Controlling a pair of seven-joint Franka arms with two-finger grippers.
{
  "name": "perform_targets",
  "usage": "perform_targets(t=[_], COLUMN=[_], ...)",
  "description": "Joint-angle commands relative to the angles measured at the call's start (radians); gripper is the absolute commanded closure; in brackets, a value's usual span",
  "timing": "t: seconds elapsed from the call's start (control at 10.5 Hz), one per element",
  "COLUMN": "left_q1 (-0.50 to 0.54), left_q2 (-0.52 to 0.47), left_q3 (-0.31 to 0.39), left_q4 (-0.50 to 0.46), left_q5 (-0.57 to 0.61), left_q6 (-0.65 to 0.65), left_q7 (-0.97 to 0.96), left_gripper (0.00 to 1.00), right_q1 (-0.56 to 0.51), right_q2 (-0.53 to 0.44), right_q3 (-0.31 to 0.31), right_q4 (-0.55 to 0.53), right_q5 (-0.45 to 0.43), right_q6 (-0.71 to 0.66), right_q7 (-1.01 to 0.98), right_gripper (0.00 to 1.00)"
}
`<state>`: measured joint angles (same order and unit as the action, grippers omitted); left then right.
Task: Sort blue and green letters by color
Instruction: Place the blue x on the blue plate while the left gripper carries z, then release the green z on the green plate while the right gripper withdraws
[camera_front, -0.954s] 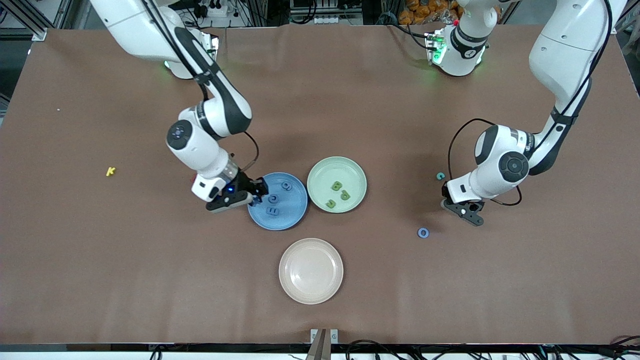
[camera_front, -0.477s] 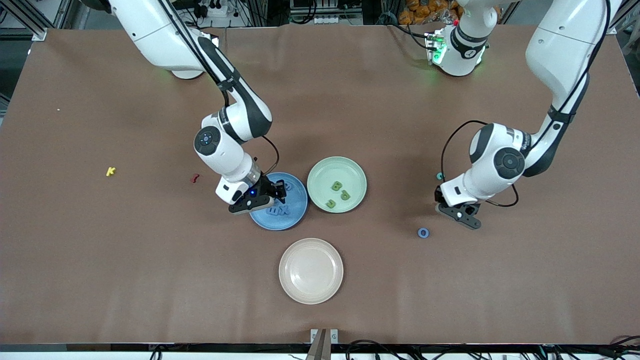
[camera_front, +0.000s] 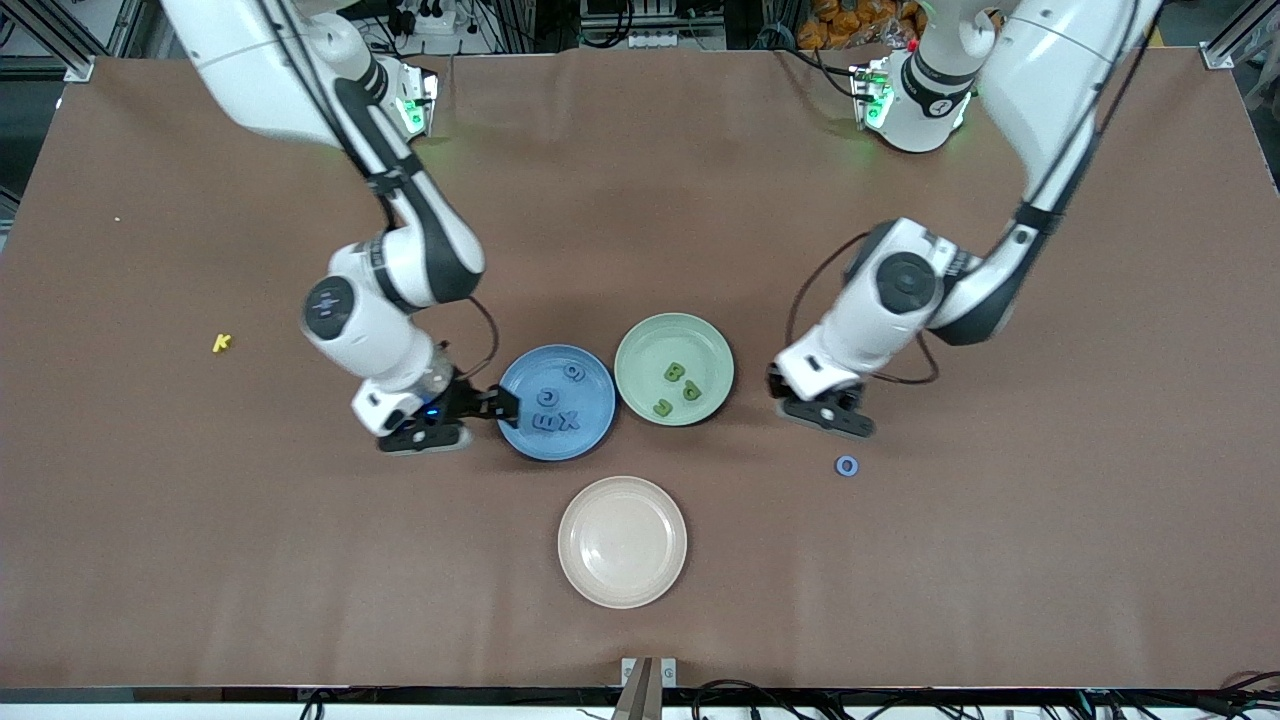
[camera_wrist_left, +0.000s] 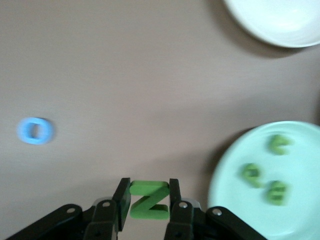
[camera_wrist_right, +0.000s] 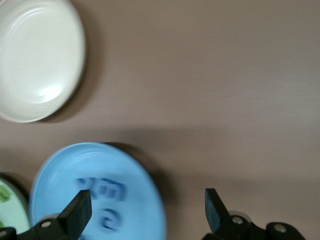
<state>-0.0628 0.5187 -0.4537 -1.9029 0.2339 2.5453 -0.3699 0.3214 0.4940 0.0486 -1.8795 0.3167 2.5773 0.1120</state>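
My left gripper (camera_front: 825, 412) is shut on a green letter (camera_wrist_left: 148, 200) shaped like a Z. It hangs over the bare table beside the green plate (camera_front: 650, 345), which holds three green letters (camera_front: 674, 372). In the left wrist view the green plate (camera_wrist_left: 305, 220) lies off to one side of the fingers. A blue ring letter (camera_front: 847, 465) lies on the table nearer the front camera than that gripper. My right gripper (camera_front: 497, 403) stands open and holds nothing at the rim of the blue plate (camera_front: 592, 395), where several blue letters (camera_front: 546, 398) lie.
A beige plate (camera_front: 621, 541) with nothing in it sits nearer the front camera than the two coloured plates. A small yellow k (camera_front: 221, 343) lies toward the right arm's end of the table.
My right gripper opened and left a blue letter in the blue plate, then drew back to the plate's rim. My left arm carried the green letter toward the green plate.
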Motion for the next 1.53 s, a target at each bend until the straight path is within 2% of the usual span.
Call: perform_targets(t=[0.0,0.1,0.19,0.29,0.38,0.57,0.67,0.86,0.95,1.24,1.43], left_q1=[-0.179,-0.222,-0.259,-0.29,-0.301,-0.284,-0.272,-0.217,-0.201,-0.093,-0.008], left_q2=[0.085,0.104,0.118,0.122,0.116,0.069,0.026,-0.064,-0.112,-0.23,-0.293], left_q3=[0.029,0.047,0.068,0.091,0.096,0.098,0.114,0.121,0.122,0.116,0.11], left_q4=[0.103,0.125,0.137,0.143,0.148,0.159,0.163,0.203,0.22,0.246,0.246], left_q5=[0.021,0.021,0.021,0.019,0.019,0.022,0.022,0.024,0.022,0.001,-0.016], left_q6=[-0.02,-0.022,-0.022,-0.02,-0.022,-0.052,-0.094,-0.218,-0.267,-0.381,-0.449], left_q7=[-0.283,-0.334,-0.369,-0.385,-0.423,-0.439,-0.434,-0.39,-0.383,-0.203,-0.12], left_gripper=[1.0,1.0,0.88,0.23,0.0,0.0,0.0,0.0,0.0,0.0,0.0], right_q1=[-0.201,-0.25,-0.295,-0.333,-0.346,-0.352,-0.351,-0.352,-0.354,-0.364,-0.366], right_q2=[-0.128,-0.165,-0.204,-0.239,-0.274,-0.363,-0.391,-0.397,-0.414,-0.475,-0.48], right_q3=[0.013,0.013,0.013,0.013,-0.002,-0.042,-0.05,-0.053,-0.055,-0.122,-0.159], right_q4=[-0.021,-0.018,-0.02,-0.018,-0.015,-0.007,0.031,0.204,0.261,0.359,0.442], right_q5=[-0.147,-0.206,-0.246,-0.28,-0.303,-0.304,-0.306,-0.306,-0.306,-0.294,-0.3], right_q6=[-0.263,-0.342,-0.391,-0.446,-0.48,-0.525,-0.604,-0.853,-0.921,-1.02,-1.098], right_q7=[0.005,0.005,0.003,-0.015,-0.034,-0.035,-0.035,-0.025,-0.025,-0.032,-0.029], right_gripper=[0.0,0.0,0.0,0.0,0.0,0.0,0.0,0.0,0.0,0.0,0.0])
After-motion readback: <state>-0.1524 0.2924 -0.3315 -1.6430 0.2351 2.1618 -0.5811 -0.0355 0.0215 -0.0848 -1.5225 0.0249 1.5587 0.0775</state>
